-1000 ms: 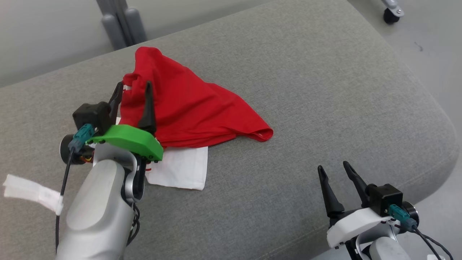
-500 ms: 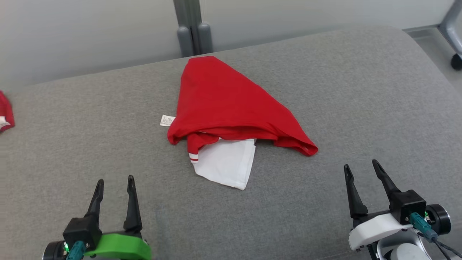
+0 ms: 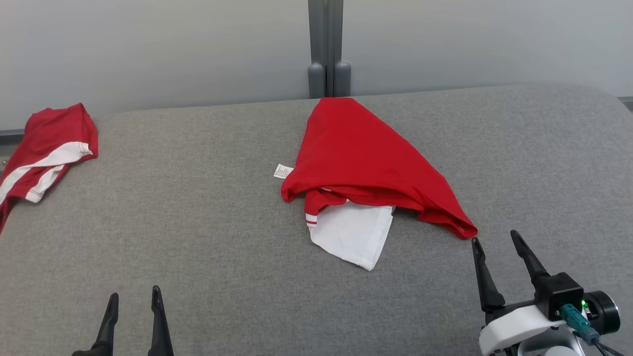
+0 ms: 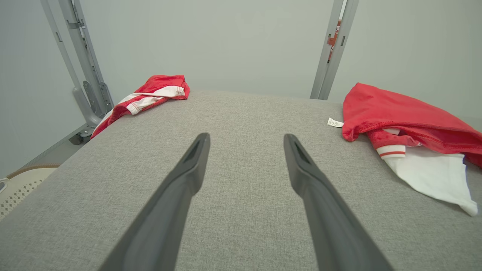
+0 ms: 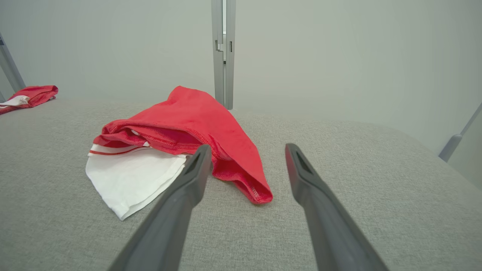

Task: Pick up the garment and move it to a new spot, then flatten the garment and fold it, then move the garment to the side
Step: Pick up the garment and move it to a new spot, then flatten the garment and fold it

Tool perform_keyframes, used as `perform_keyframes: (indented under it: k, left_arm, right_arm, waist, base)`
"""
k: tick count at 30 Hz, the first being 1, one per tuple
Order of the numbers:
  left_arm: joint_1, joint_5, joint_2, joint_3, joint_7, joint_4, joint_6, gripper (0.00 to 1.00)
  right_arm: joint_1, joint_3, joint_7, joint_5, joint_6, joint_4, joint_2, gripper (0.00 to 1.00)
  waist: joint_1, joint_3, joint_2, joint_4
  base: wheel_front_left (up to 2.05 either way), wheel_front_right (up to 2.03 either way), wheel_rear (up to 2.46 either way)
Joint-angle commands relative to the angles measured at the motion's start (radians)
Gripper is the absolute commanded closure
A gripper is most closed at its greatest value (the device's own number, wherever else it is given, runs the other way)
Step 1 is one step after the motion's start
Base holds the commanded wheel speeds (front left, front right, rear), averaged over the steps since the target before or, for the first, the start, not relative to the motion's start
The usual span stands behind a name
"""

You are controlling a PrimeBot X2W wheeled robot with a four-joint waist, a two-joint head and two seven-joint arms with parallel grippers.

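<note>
In the head view the left jaws are cut off by the bottom edge, with little more than two dark fingers (image 3: 157, 321) showing. They stand spread with bare grey padded surface (image 3: 198, 237) between them. The right jaws, at the near right, are spread as well, their fingers (image 3: 484, 279) pointing to the far side with nothing held.

The garment (image 3: 366, 158) lies crumpled in the middle of the surface, toward its far edge. Its red layer is draped over a white part (image 3: 353, 235), hiding most of it, so its cut cannot be told. A red-and-white striped cuff (image 3: 311, 220) peeps out at the near left, and a small white tag (image 3: 283, 171) sticks out on the left, its print too small to read.

The red hem corner (image 3: 465, 230) reaches near and right, ending just beyond the right jaws' tips and apart from them. In the right wrist view that corner (image 5: 260, 194) lies ahead between the two fingers. The left jaws are well apart from the garment, which lies to their right and farther off.

A second red-and-white garment (image 3: 54, 143) sits at the far left, cut off by the edge.
</note>
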Motion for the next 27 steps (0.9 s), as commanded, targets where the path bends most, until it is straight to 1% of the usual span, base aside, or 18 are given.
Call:
perform_keyframes:
  k: [1,7,14,17,20,23,27]
  left_arm:
    - [0.016,0.011,-0.003,0.01,-0.003,-0.002,-0.01,0.0]
    - [0.015,0.026,-0.01,0.021,-0.003,0.004,-0.034,0.0]
    - [-0.011,0.005,-0.011,0.02,-0.003,0.015,-0.044,0.0]
    - [-0.05,0.007,-0.011,-0.021,-0.003,0.019,-0.057,0.0]
    - [-0.124,0.019,-0.01,-0.086,-0.003,0.043,-0.077,0.0]
    - [-0.217,0.016,-0.01,-0.161,-0.002,0.123,-0.09,0.0]
    - [-0.364,-0.042,-0.01,-0.248,0.041,0.249,-0.102,0.0]
  right_arm:
    - [0.017,0.003,0.0,0.004,-0.002,-0.001,-0.002,0.0]
    - [0.013,0.025,0.0,0.01,-0.002,0.007,-0.002,0.0]
    - [-0.002,0.036,0.0,0.017,-0.002,0.012,-0.002,0.0]
    - [-0.009,0.039,0.0,0.021,-0.002,0.012,-0.002,0.0]
    - [-0.03,0.044,0.0,0.024,-0.002,0.009,-0.002,0.0]
    - [-0.057,0.057,0.0,0.033,-0.002,0.007,-0.002,0.0]
    - [-0.092,0.077,0.0,0.051,-0.002,0.004,-0.003,0.0]
  waist:
    - [0.0,-0.014,-0.0001,0.014]
    - [0.0,-0.017,-0.0001,0.009]
    - [0.0,0.0,-0.0001,-0.01]
    - [0.0,0.012,-0.0001,-0.019]
    - [0.0,0.042,-0.0001,-0.038]
    - [0.0,0.082,-0.0001,-0.069]
    - [0.0,0.134,-0.0001,-0.127]
  base:
    - [0.0,0.0,0.0]
    - [0.0,0.0,0.0]
    - [0.0,0.0,0.0]
    - [0.0,0.0,0.0]
    - [0.0,0.0,0.0]
    - [0.0,0.0,0.0]
    - [0.0,0.0,0.0]
